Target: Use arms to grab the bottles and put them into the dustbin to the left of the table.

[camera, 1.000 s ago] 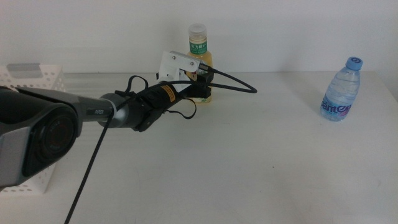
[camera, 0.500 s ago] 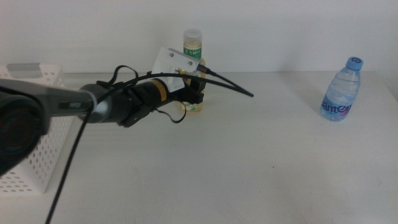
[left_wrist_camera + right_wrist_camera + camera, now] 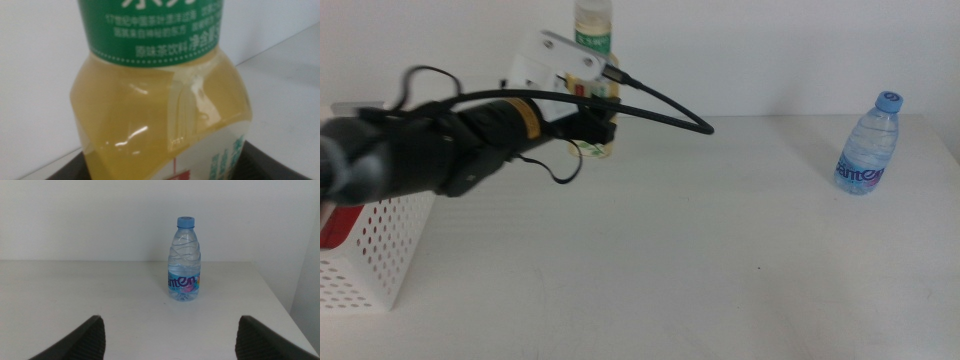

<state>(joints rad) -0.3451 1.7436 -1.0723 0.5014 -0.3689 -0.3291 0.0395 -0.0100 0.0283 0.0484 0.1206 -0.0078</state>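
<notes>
Yellowish tea bottle (image 3: 165,100): green label band with small white Chinese print, partly cut off; clear blue-capped water bottle (image 3: 184,260): label lettering "anten", blurry

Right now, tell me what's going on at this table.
The left gripper is shut on the tea bottle and holds it above the table, short of the dustbin at the left. The water bottle stands upright at the far right. The right gripper waits open, facing it.
</notes>
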